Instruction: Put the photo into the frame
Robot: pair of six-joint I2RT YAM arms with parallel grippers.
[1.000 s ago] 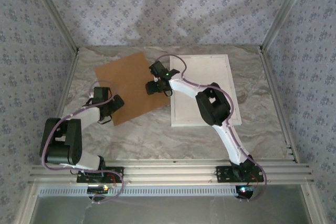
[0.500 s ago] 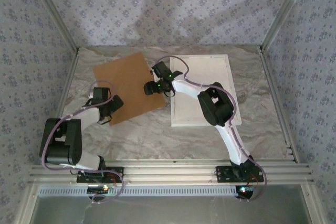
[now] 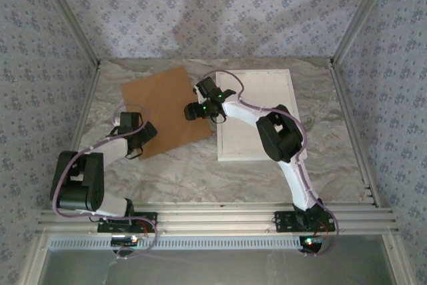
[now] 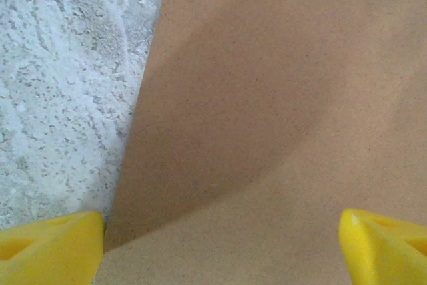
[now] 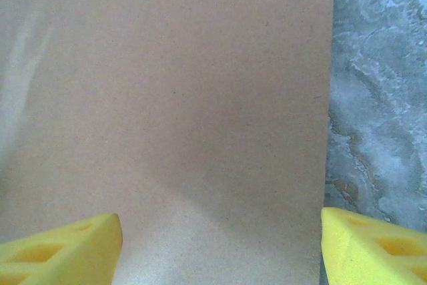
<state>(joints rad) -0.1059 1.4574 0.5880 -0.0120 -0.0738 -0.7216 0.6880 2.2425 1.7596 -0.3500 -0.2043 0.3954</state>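
Patterned wallpaper walls close in a marbled grey table (image 3: 173,171); on it a brown backing board (image 3: 163,105) lies flat at left centre, and the white frame (image 3: 257,73) lies flat just right of it. The white sheet (image 3: 263,108) inside its moulding may be the photo, plain back up; I cannot tell. The left hand (image 4: 220,245) hovers over the board's near left edge, fingers wide apart and holding nothing; the right hand (image 5: 220,245) hovers over the board's right edge, likewise spread and empty. A paper photo should be light, limp and easily creased, so pinch it by a border edge; the frame looks rigid and light; the board, thin and stiff, is best taken by an edge.
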